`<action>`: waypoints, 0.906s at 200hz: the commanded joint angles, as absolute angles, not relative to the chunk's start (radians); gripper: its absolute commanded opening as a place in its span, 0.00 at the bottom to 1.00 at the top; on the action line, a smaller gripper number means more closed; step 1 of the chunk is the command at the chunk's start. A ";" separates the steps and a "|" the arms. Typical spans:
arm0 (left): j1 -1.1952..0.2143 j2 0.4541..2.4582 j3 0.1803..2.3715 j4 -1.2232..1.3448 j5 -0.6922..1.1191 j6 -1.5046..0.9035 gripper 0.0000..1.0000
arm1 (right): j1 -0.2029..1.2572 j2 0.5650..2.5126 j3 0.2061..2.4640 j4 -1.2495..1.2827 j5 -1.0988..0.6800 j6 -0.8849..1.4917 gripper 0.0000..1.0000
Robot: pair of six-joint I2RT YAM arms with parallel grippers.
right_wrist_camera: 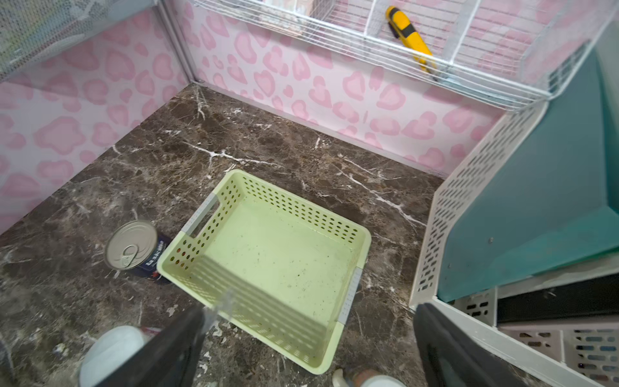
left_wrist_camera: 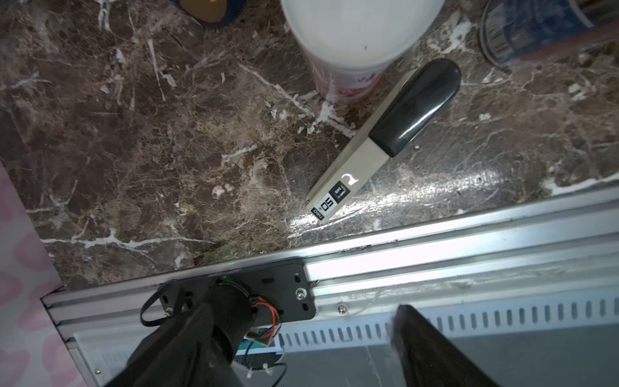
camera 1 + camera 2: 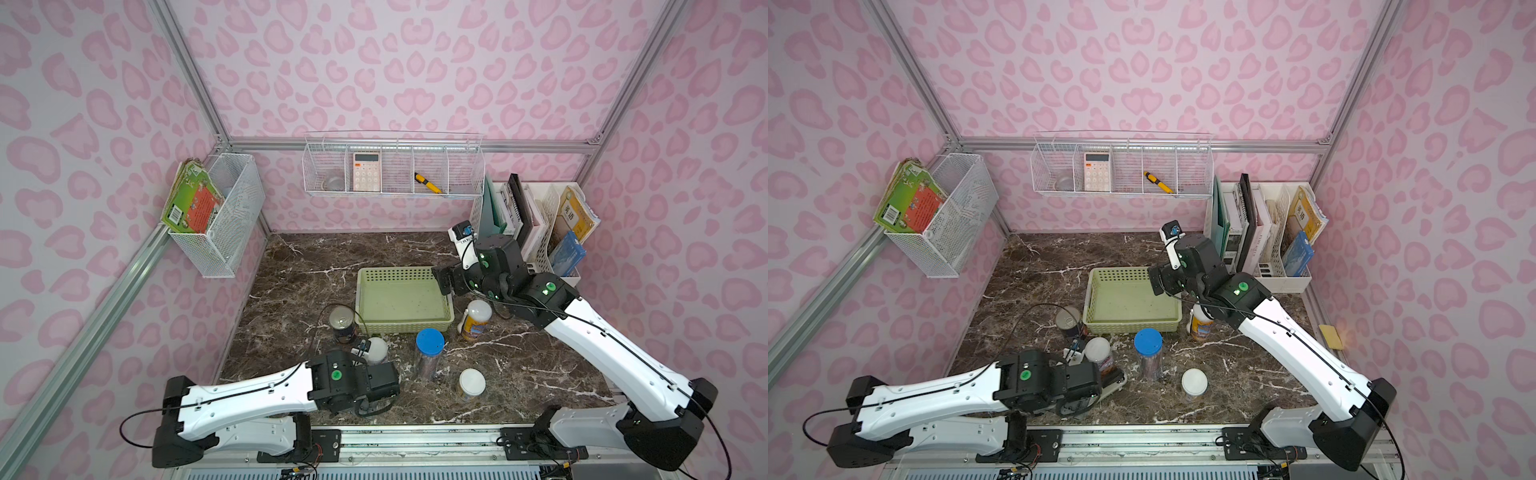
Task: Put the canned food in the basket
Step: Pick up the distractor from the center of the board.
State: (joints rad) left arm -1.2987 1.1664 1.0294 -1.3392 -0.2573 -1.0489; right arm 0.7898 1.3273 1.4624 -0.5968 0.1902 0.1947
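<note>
Your left hand (image 2: 301, 321) is spread with nothing in it, over the front of the bench (image 3: 291, 291), with the pink can (image 3: 376, 349) just beyond it and a stapler (image 2: 385, 140) lying beside that can. Your right hand (image 1: 311, 311) is spread too and holds nothing, raised above the basket's (image 3: 405, 325) right rim, an orange can (image 3: 478, 318) just below its arm (image 3: 540, 299). All four stand on the bench outside the basket: the blue can (image 3: 343, 322) just beside its left front corner, the last can (image 3: 471, 384) near the front, right of the jar (image 3: 430, 345).
</note>
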 commanded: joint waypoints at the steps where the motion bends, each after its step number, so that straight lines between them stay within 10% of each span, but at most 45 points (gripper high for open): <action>1: -1.283 1.208 1.006 -1.250 -0.296 -1.098 0.91 | 0.800 1.342 1.480 -0.612 0.154 0.186 1.00; 181: -1.031 1.355 0.674 -0.696 -0.029 -0.901 0.80 | 0.924 1.442 1.623 -0.843 0.022 0.148 1.00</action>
State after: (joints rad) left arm -1.0374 1.3212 0.7136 -0.6178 -0.2173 -0.9112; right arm 0.8993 1.4395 1.6135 -0.7910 0.0769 0.1520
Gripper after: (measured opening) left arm 0.819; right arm 0.996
